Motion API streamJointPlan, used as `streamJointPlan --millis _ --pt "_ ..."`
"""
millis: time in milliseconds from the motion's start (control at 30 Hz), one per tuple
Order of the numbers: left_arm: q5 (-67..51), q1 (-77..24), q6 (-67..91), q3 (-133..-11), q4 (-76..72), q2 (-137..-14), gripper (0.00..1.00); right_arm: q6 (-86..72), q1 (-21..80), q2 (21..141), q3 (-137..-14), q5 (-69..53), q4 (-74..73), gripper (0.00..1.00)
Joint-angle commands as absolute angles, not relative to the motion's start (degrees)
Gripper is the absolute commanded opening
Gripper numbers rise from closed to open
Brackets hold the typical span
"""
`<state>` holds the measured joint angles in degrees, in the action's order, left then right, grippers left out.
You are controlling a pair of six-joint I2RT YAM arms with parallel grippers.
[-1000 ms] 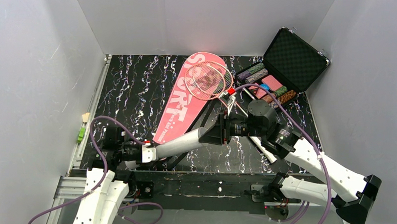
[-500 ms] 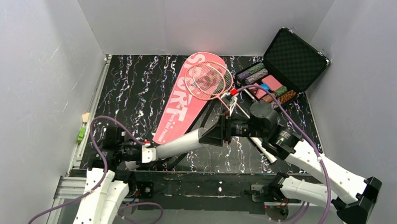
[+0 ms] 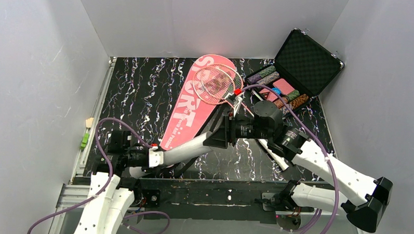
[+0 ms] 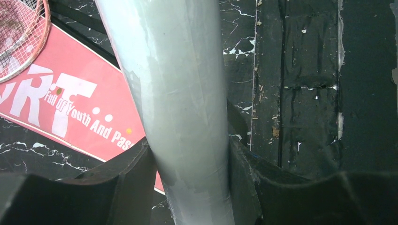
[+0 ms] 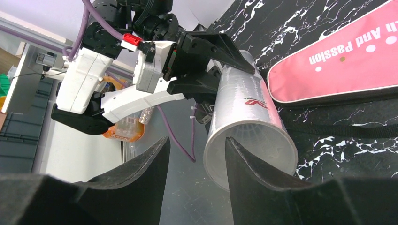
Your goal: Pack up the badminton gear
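Black marbled table (image 3: 143, 89). Centre frame, tube (image 3: 185, 147) clamped at lower-left end by left gripper (image 4: 187, 145); right gripper (image 5: 197, 140) spread apart at open mouth. Probably light, stiff, slick, crushable: best gripped mid-barrel.

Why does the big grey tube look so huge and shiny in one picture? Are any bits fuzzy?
Left wrist view: the tube sits right by the lens, so it fills the picture, with pale glare streaks on its wrap. Right wrist view: the dark fingers nearest the lens look soft, while the tube's mouth is sharp. Top view: the rackets look a washed-out pink.
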<state>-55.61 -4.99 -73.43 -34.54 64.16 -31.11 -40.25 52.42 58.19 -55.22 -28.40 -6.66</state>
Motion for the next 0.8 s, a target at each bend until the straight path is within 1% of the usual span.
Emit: streamJointPlan --millis 0,333,533,567,600,733,767 --pt "-60.8 -5.1 -72.6 -37.9 61.4 -31.9 0.0 -38.6 54.1 60.3 -58.2 -27.9 -8.7 0.55" --pt "-61.3 -5.1 -72.0 -38.0 60.6 -31.1 0.0 -38.1 54.0 59.6 -57.6 -27.0 -10.1 0.56" --pt "-62.6 -5.1 -69.5 -38.7 59.1 -31.4 0.0 -39.7 52.9 58.2 -54.0 -30.5 -7.1 0.57" --pt "-62.8 -5.1 -68.8 -38.9 58.5 -31.3 0.0 -39.9 52.9 58.6 -54.0 -31.2 -6.7 0.63" --pt "-63.0 -5.1 -67.9 -39.0 57.9 -31.4 0.0 -39.8 52.9 59.3 -54.4 -32.0 -6.9 0.66" --pt "-60.6 -5.1 -61.3 -39.6 53.5 -32.0 0.0 -37.9 51.3 59.4 -57.5 -30.1 -11.3 0.7" --pt "-59.0 -5.1 -57.7 -39.6 51.2 -32.3 0.0 -37.6 49.9 58.5 -57.9 -29.6 -12.0 0.75"
